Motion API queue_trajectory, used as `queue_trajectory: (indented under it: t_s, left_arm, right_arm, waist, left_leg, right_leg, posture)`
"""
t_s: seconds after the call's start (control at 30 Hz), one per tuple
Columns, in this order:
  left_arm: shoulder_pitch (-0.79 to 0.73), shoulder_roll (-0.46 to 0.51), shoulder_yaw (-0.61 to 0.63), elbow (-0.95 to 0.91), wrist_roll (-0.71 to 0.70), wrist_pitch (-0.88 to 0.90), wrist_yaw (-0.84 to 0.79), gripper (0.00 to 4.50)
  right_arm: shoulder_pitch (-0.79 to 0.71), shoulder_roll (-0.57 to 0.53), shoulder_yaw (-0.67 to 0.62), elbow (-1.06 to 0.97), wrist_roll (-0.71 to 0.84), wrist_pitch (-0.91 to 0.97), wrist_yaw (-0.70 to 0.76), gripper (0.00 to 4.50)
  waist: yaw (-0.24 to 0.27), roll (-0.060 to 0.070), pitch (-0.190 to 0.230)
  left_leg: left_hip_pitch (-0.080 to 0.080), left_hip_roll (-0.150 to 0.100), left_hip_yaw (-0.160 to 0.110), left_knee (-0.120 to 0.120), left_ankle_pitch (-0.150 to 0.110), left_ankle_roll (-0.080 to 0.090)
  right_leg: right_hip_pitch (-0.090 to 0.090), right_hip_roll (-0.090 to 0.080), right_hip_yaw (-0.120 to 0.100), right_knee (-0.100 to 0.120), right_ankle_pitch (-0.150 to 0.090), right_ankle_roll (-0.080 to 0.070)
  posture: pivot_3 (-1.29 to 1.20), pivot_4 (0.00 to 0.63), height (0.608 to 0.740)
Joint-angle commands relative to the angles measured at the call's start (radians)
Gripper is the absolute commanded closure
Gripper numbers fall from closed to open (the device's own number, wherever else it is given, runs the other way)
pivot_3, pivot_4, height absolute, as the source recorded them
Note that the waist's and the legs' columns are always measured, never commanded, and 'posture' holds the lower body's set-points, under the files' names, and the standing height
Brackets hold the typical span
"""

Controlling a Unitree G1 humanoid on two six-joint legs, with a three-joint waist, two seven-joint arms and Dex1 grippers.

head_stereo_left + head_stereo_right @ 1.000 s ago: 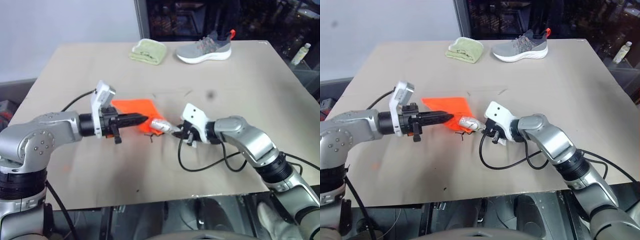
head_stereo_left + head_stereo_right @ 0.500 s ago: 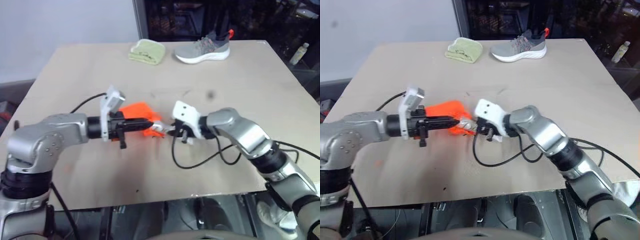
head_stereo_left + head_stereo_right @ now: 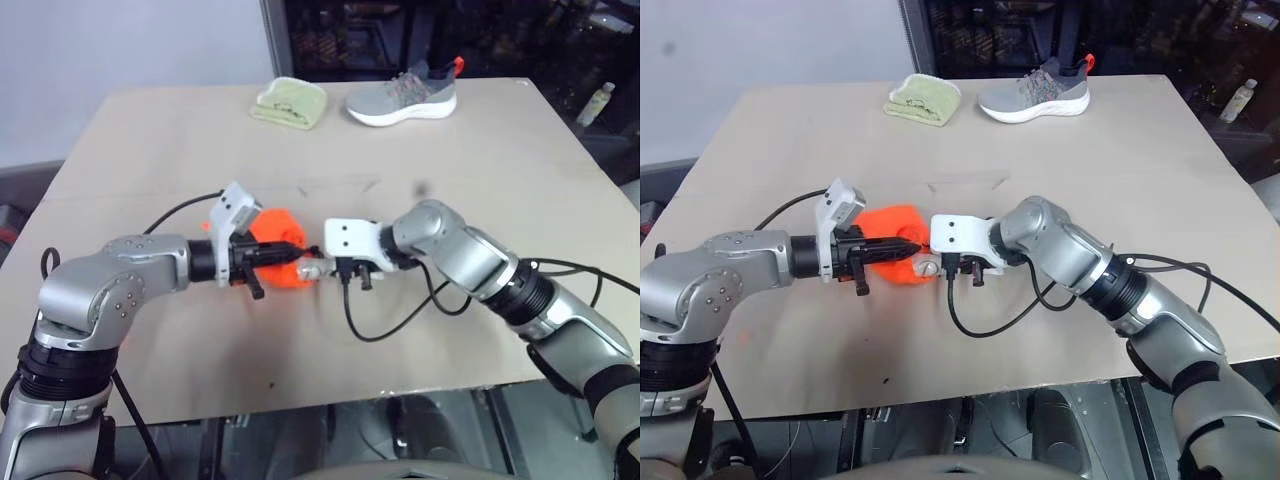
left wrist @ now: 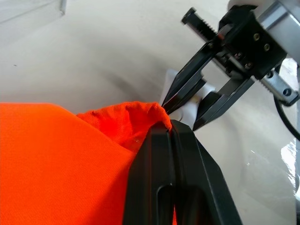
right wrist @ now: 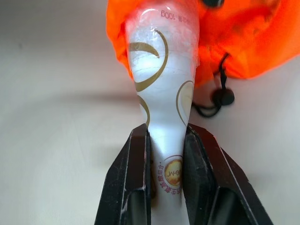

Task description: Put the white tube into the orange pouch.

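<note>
Roughly halfway I'd say: left gripper [image 4: 169, 129] is pinched tight on the orange pouch [image 3: 277, 262] rim, lifting it, right gripper [image 5: 165, 136] clamps the white tube [image 5: 161, 70], rounded end just poking into the mouth, rest left to push in.

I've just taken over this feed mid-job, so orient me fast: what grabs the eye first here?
Mid-table, the bright orange pouch is pinched at its rim by the shut left gripper, lifting the mouth open. The right gripper is clamped on the white tube, its far end pushing into that mouth. At the table's far edge sit a grey sneaker and a folded green cloth.
</note>
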Motion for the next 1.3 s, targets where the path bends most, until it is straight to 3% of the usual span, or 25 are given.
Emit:
queue_trajectory:
  t_s: [0.03,0.23,0.43,0.57,0.7,0.9,1.1,1.2,1.3]
  left_arm:
    - [0.015,-0.015,0.046,-0.074,-0.044,-0.005,0.002,4.50]
    - [0.031,-0.024,0.079,-0.125,-0.126,0.025,-0.011,4.50]
    - [0.085,0.014,0.091,-0.159,-0.128,0.028,-0.011,4.50]
    - [0.140,0.032,0.135,-0.171,-0.156,0.051,0.002,4.50]
    - [0.190,0.064,0.153,-0.150,-0.111,0.025,0.001,4.50]
    - [0.131,-0.013,0.153,-0.135,-0.140,0.010,0.066,4.50]
    - [0.124,-0.029,0.149,-0.141,-0.142,0.016,0.097,4.50]
    - [0.129,-0.036,0.165,-0.141,-0.156,0.021,0.113,4.50]
    - [0.157,-0.033,0.198,-0.131,-0.168,0.025,0.119,4.50]
  right_arm:
    - [-0.026,0.061,-0.051,0.015,0.000,-0.017,-0.004,3.62]
    - [-0.008,0.236,-0.118,0.101,0.039,0.049,-0.079,3.62]
    - [0.019,0.327,-0.159,0.143,0.076,0.075,-0.095,3.62]
    - [0.026,0.404,-0.273,0.244,0.104,0.138,-0.200,3.62]
    - [0.052,0.391,-0.328,0.206,0.140,0.194,-0.205,3.62]
    - [0.041,0.358,-0.398,0.192,0.187,0.229,-0.203,3.62]
    - [0.028,0.422,-0.339,0.220,0.191,0.205,-0.186,3.62]
    - [0.026,0.484,-0.339,0.277,0.182,0.171,-0.209,2.84]
    - [0.039,0.501,-0.359,0.280,0.174,0.151,-0.233,1.42]
  waist:
    - [-0.003,0.000,0.000]
    - [-0.004,0.000,0.000]
    - [0.000,0.000,0.000]
    - [-0.004,0.000,0.000]
    - [0.000,0.000,0.000]
    - [0.001,-0.001,0.000]
    - [-0.008,0.000,0.000]
    - [-0.006,0.000,0.000]
    - [0.000,0.000,0.000]
  left_leg:
    - [0.000,0.000,0.000,0.000,0.000,0.000]
    - [0.000,0.000,0.000,0.000,0.000,-0.001]
    - [0.000,-0.001,-0.001,-0.001,0.000,-0.002]
    - [0.000,0.000,-0.001,-0.001,0.000,-0.003]
    - [0.000,0.000,-0.003,-0.003,0.002,-0.005]
    - [0.000,-0.001,-0.004,-0.003,0.002,-0.006]
    - [0.000,0.000,-0.004,-0.004,0.002,-0.006]
    - [0.000,0.001,-0.003,-0.005,0.002,-0.006]
    - [0.000,0.000,-0.004,-0.005,0.002,-0.007]
  right_leg:
    - [0.000,0.000,0.000,0.000,0.000,0.000]
    - [-0.001,0.000,0.000,0.001,0.000,0.000]
    - [0.000,0.000,0.000,0.001,0.000,-0.001]
    - [-0.001,0.000,0.000,0.001,0.000,-0.001]
    - [-0.003,0.001,0.000,0.003,0.001,-0.002]
    - [-0.002,0.000,-0.002,0.002,0.001,-0.002]
    - [-0.003,0.002,-0.001,0.003,0.001,-0.002]
    - [-0.005,0.003,-0.001,0.003,0.001,-0.002]
    - [-0.004,0.001,-0.001,0.003,0.001,-0.002]
  posture:
    - [0.00,0.150,0.740]
    - [0.00,0.150,0.740]
    - [0.00,0.150,0.740]
    - [0.00,0.150,0.740]
    - [0.00,0.150,0.740]
    - [0.00,0.150,0.740]
    - [0.00,0.150,0.740]
    - [0.00,0.150,0.740]
    - [0.00,0.150,0.740]
